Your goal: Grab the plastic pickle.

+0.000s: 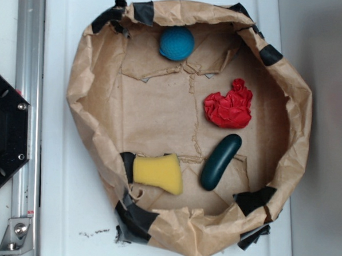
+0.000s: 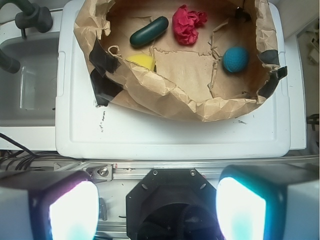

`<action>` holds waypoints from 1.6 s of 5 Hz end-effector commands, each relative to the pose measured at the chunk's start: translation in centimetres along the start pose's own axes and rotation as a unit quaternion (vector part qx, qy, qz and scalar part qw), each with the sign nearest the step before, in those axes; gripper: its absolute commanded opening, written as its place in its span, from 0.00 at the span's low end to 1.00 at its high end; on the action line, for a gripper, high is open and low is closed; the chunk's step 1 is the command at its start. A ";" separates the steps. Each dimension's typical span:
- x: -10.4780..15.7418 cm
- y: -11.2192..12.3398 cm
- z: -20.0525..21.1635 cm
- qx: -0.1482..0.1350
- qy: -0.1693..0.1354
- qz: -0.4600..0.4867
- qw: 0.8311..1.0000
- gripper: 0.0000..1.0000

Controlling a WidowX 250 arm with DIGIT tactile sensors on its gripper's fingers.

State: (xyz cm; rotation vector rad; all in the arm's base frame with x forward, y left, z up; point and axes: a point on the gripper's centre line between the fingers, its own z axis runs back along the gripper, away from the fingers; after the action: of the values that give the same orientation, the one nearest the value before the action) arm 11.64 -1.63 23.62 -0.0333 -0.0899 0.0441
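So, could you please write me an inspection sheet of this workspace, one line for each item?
Surface: white lid-like top carrying a brown paper basin with black tape on its rim.
Job's things: plastic pickle, dark green, lying free on the basin floor, apart from its neighbours.
Clutter: yellow sponge beside the pickle; red crumpled wad just above it; blue ball near the far rim.
Grippers: gripper seen only in the wrist view, jaws open, back above the robot base, away from the basin, holding nothing.
Cables: dark cables at the left edge of the wrist view.
Surroundings: metal rail beside the white top; grey tub.
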 end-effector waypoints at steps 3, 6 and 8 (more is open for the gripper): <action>7.7 0.1 -9.6 -0.137 -0.028 0.142 0.980 1.00; 15.2 0.3 -14.3 -0.081 -0.029 0.257 0.963 1.00; 16.4 1.3 -15.3 -0.092 -0.039 0.289 0.952 1.00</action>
State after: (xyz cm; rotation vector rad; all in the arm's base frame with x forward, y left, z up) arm 28.99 -1.17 8.94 -0.2379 -0.1213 0.6072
